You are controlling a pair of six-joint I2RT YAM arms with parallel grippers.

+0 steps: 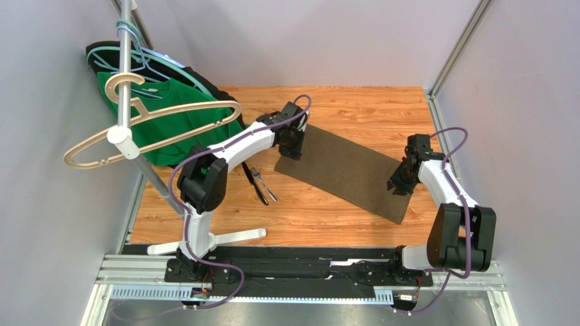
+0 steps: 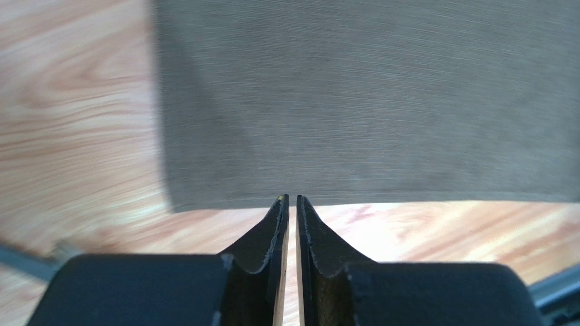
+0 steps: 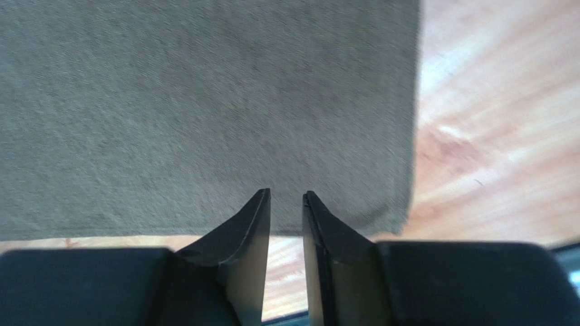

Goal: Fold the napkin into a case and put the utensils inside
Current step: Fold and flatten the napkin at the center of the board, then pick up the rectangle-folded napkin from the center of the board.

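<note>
The olive-brown napkin (image 1: 347, 173) lies flat and unfolded, slanting across the wooden table. My left gripper (image 1: 291, 151) is at its left end. In the left wrist view the napkin (image 2: 361, 102) fills the top, and the gripper (image 2: 293, 198) is shut and empty, with its tips at the cloth's near edge. My right gripper (image 1: 398, 185) is at the napkin's right end. In the right wrist view the gripper (image 3: 287, 193) has its jaws a little apart and empty, with the tips over the near edge of the napkin (image 3: 204, 109), close to its right corner. The utensils (image 1: 262, 185), a fork among them, lie on the table left of the napkin.
A green shirt (image 1: 167, 122) on a hanger (image 1: 143, 129) hangs from a metal rack pole (image 1: 126, 75) at the far left, over a black garment (image 1: 204, 81). The rack's foot (image 1: 231, 238) lies on the table in front of the left arm. Walls enclose the table.
</note>
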